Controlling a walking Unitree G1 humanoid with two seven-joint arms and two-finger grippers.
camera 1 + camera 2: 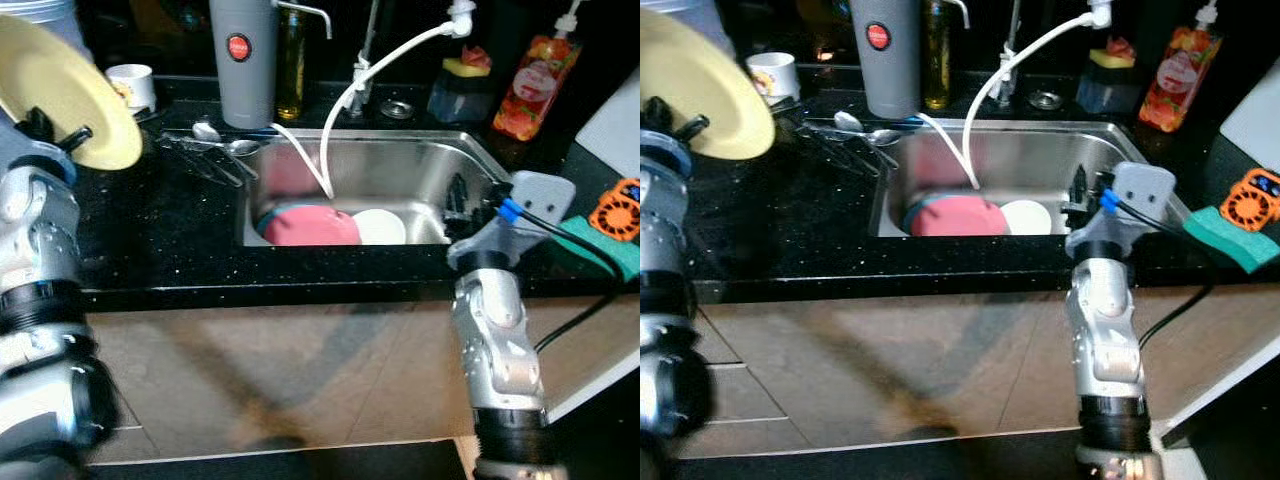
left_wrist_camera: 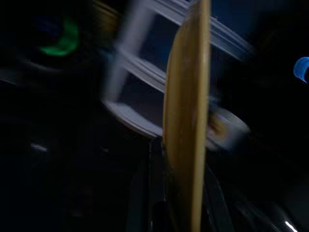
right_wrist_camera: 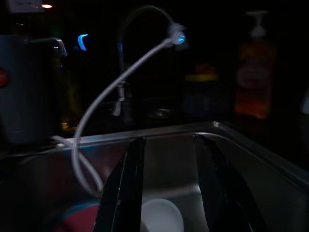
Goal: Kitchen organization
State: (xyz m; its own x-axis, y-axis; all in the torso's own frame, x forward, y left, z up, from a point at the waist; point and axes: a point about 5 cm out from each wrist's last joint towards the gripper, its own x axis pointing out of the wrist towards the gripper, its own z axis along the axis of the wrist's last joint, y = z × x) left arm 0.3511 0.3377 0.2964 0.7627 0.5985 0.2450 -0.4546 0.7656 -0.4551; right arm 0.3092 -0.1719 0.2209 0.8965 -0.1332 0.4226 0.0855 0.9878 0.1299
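Head views: a round pale-yellow plate [image 1: 62, 92] is held clamped in the left gripper [image 1: 55, 135], raised over the black stone bench [image 1: 150, 240]; a stainless steel sink [image 1: 420, 165] holds a pink plate [image 1: 310, 225]. Left wrist: jaws closed on the plate's rim. Right wrist: right gripper [image 3: 166, 193] jaws apart above the sink, empty. Judged step: carrying the plate off; a resting place must be found next.

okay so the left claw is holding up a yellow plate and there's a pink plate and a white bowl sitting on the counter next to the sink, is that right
Not quite. The pink plate and white bowl sit inside the sink, not on the counter, as the left eye view shows. The left claw does hold the yellow plate up.
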